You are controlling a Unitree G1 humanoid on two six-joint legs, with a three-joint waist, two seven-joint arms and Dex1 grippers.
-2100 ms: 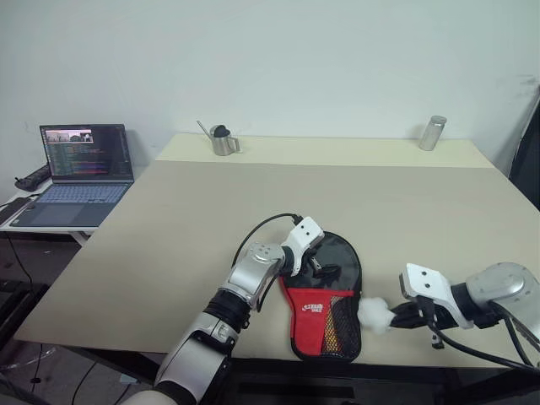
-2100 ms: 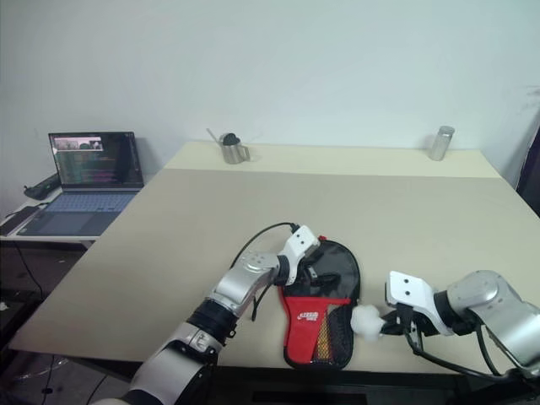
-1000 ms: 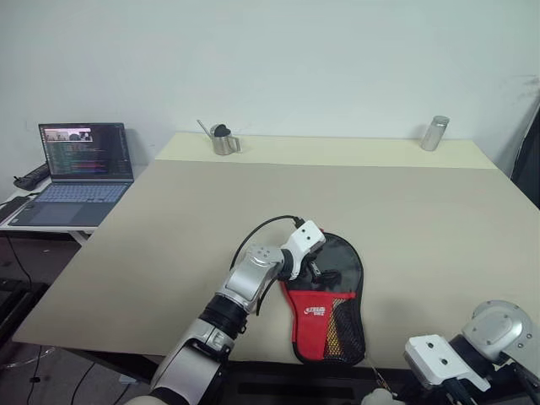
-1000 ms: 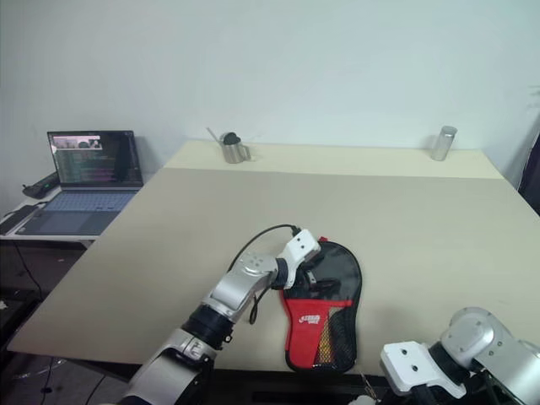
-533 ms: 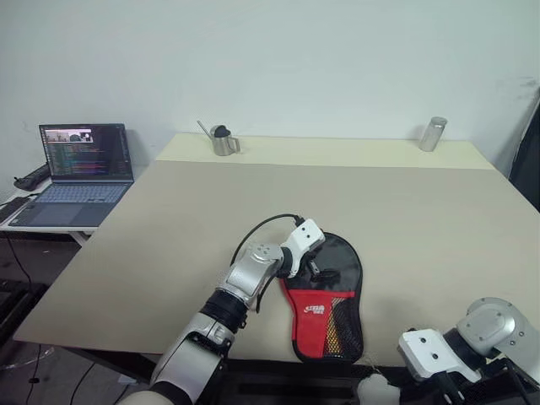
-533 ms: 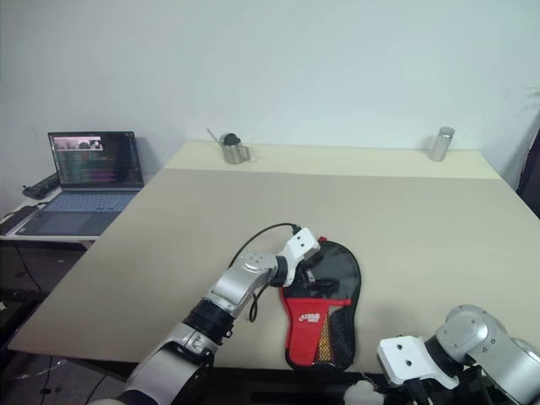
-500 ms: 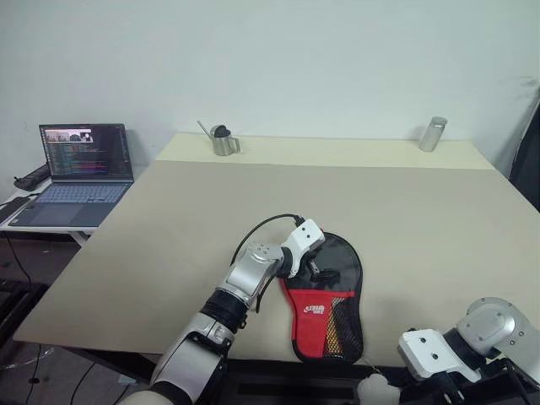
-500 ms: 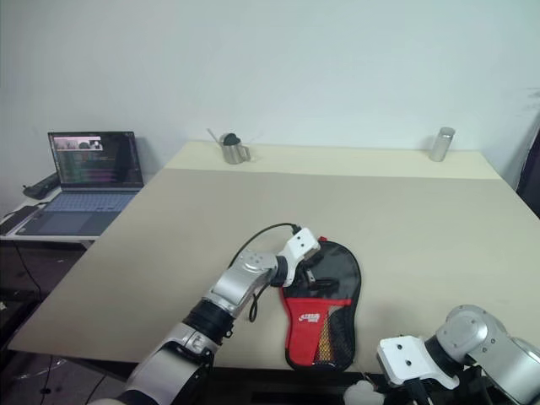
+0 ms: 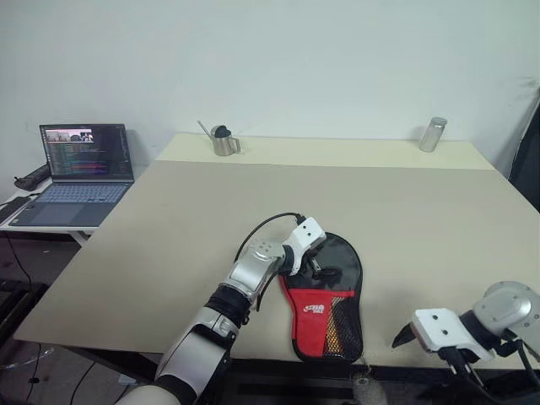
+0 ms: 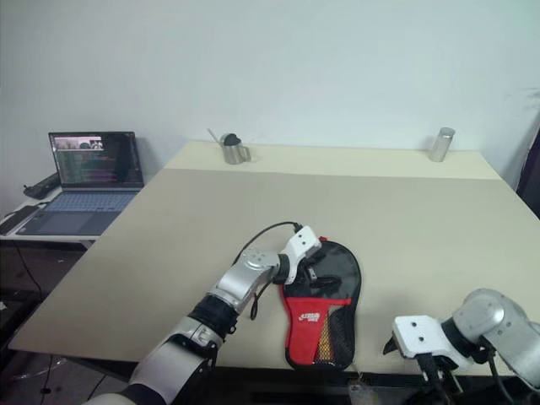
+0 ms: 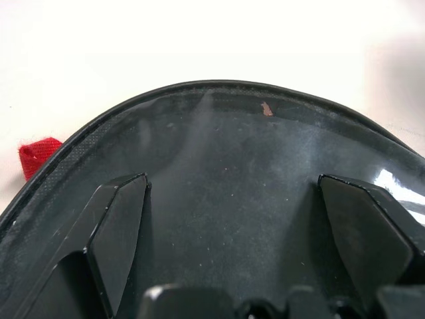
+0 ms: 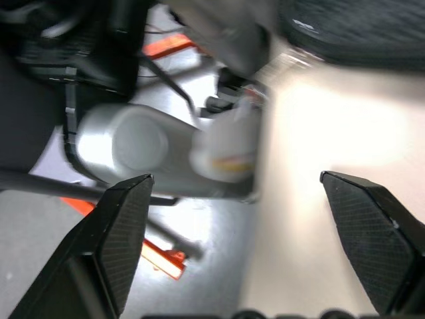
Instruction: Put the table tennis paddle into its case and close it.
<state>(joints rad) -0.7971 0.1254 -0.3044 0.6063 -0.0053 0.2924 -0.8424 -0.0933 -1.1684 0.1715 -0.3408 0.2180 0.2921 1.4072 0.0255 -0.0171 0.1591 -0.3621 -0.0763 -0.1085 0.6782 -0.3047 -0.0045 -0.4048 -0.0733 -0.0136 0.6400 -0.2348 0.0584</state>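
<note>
- The table (image 9: 169,228) is a wide, pale surface; a laptop (image 9: 74,173) sits on a lower stand off its left side, and a small metal pitcher (image 9: 224,142) and a metal cylinder (image 9: 433,133) stand well apart along its far edge.
- The case (image 9: 325,295) lies flat near the table's front edge, about midway across. Its long axis runs roughly front to back: the rounded black end points away from the robot, and the red part with white logo and black mesh points toward the front edge.
- The paddle cannot be made out apart from the case.
- The left gripper (image 9: 317,268) sits over the black end of the case, its jaws spread wide; in the left wrist view both fingers (image 11: 116,232) lie on the glossy black top, the rounded rim arching beyond them.
- The right gripper (image 10: 390,344) hangs at the table's front edge, well to the right of the case, jaws wide apart with nothing between them.
</note>
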